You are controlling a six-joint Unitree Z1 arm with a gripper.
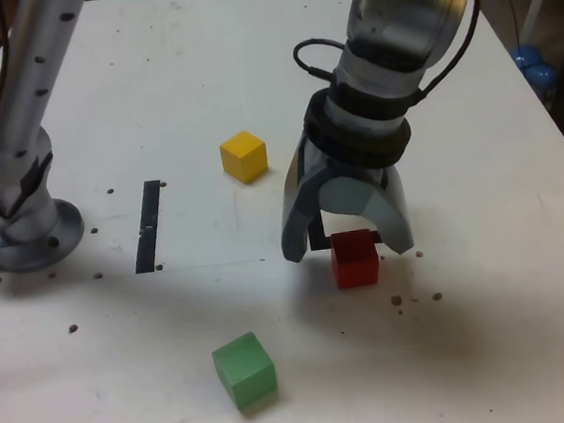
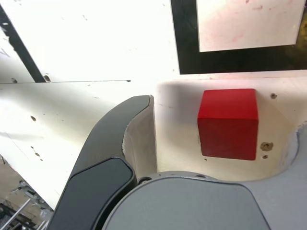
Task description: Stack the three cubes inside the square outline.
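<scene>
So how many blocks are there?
3: the red block between the open jaws, just outside the black square; the yellow block and green block away from it. I see no hidden ones.
</scene>
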